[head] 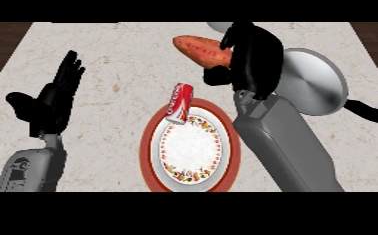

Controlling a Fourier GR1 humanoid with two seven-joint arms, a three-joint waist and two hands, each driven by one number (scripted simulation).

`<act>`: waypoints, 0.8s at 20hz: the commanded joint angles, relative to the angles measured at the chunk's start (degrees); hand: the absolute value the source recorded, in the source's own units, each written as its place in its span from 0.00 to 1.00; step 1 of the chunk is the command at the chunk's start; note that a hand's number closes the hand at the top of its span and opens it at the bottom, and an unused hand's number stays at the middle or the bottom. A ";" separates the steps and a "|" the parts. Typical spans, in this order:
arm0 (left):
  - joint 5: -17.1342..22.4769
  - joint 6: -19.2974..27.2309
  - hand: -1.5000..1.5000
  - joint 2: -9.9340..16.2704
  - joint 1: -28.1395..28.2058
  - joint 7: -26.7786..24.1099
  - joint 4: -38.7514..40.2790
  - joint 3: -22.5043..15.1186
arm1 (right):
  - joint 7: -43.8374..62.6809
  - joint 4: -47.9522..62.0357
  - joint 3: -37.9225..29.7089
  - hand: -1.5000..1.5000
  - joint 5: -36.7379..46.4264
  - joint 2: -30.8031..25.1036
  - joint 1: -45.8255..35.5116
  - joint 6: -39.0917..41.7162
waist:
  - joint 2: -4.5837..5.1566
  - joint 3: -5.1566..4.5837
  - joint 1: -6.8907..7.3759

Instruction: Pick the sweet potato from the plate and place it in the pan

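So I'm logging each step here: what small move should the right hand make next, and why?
Probably carry the sweet potato a little further right, over the pan. The right hand is curled round it, already off the plate, but it lies left of the pan, not above it. The left hand rests open at the left.

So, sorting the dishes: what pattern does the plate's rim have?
Red-brown outer band, floral border inside, on the plate; head view.
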 commanded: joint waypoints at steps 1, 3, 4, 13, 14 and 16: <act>0.42 0.43 0.50 -0.45 -2.06 -0.02 1.70 0.62 | -1.80 -4.54 -8.02 1.00 -3.09 -3.85 2.77 -4.44 | 0.07 0.01 -0.78; -1.90 2.17 0.50 -2.20 1.23 1.50 -3.85 -2.35 | -7.81 -0.12 -12.59 1.00 -6.30 -7.09 3.81 -5.83 | 0.08 0.03 0.23; 0.20 -0.51 0.50 0.25 0.63 0.22 -1.26 0.13 | -10.19 -0.81 -13.26 1.00 -6.54 -10.40 6.90 -5.18 | 0.12 0.01 -0.14; 0.02 -1.11 0.50 0.16 0.10 -0.24 -0.70 -0.12 | -27.10 22.02 -22.75 1.00 -7.67 -20.63 7.32 -13.47 | 0.49 0.01 1.01; -1.06 0.66 0.50 -1.94 1.10 0.20 -2.34 -1.71 | -29.23 24.61 -23.91 1.00 -7.89 -22.51 7.39 -14.09 | 0.49 0.03 1.15; -1.98 1.53 0.50 -2.09 -0.30 2.01 -2.26 -2.21 | -33.42 32.92 -27.21 1.00 -9.55 -23.96 4.39 -17.34 | 0.61 0.06 1.51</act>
